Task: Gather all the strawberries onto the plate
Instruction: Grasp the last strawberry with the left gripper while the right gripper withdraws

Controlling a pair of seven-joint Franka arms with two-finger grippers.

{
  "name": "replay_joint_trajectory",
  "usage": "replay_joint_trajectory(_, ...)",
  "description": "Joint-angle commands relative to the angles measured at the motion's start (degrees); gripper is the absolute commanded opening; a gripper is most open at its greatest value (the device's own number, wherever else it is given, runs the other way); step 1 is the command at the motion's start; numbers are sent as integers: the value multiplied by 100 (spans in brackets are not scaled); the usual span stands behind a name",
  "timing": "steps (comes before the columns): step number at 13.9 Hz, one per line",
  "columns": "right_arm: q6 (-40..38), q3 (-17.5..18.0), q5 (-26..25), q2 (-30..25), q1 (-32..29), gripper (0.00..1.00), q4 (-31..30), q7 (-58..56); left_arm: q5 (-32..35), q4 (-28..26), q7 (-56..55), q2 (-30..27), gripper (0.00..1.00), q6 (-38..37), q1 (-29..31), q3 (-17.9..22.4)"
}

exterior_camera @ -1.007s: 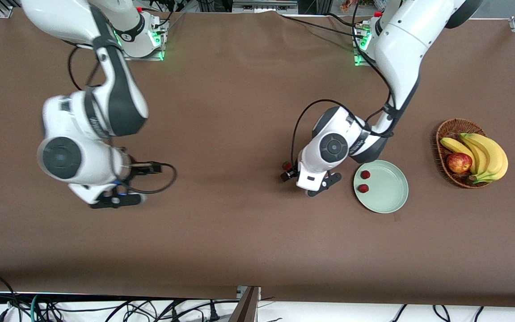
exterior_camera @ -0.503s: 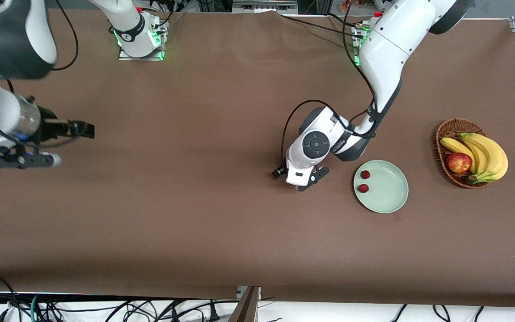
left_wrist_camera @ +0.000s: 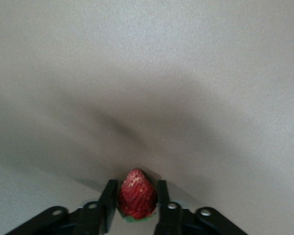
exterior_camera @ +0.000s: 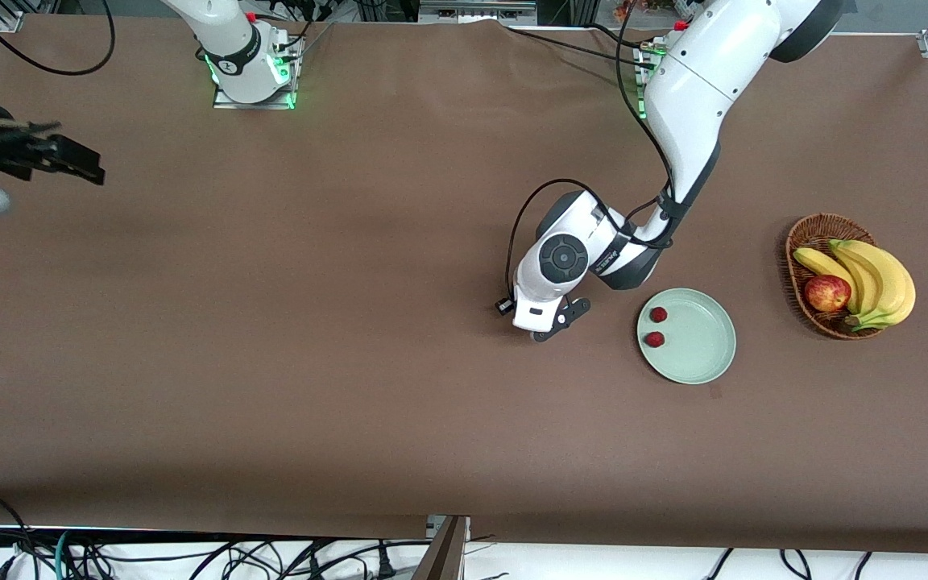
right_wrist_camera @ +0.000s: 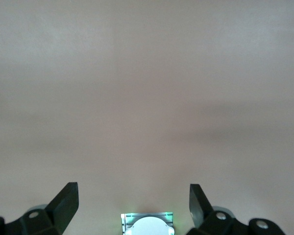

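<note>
My left gripper (left_wrist_camera: 135, 188) is shut on a small red strawberry (left_wrist_camera: 136, 199) with a green top, its tip showing between the black fingers. From the front, that gripper (exterior_camera: 540, 326) is low over the table beside the pale green plate (exterior_camera: 702, 346), toward the right arm's end, and the hand hides the held berry. Two more strawberries (exterior_camera: 658, 314) (exterior_camera: 654, 339) lie in the plate near the rim closest to that gripper. My right gripper (exterior_camera: 69, 161) is up over the right arm's end of the table. Its fingers stand open and empty (right_wrist_camera: 134, 192).
A brown wicker basket (exterior_camera: 814, 229) with bananas (exterior_camera: 875, 278) and a red apple (exterior_camera: 827, 292) stands toward the left arm's end, beside the plate. The right arm's base (right_wrist_camera: 147, 223), lit green, shows at the bottom of the right wrist view, between the fingers.
My left gripper has shut on the strawberry and shifted slightly away from the plate. The right arm has swung away toward its own end of the table, gripper still open.
</note>
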Motion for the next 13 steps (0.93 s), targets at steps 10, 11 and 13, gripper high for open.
replay_joint_trajectory(10,-238,335,-103,-154,-78,100,-152,-439,778,149,1419,-496,12,-1554,527,108)
replay_joint_trajectory(11,-229,318,-120,-145,-69,100,-143,-448,769,237,1991,-514,12,-1880,659,99)
replay_joint_trajectory(13,-203,300,-112,-127,-86,100,-134,-456,778,308,2618,-584,12,-2207,827,117)
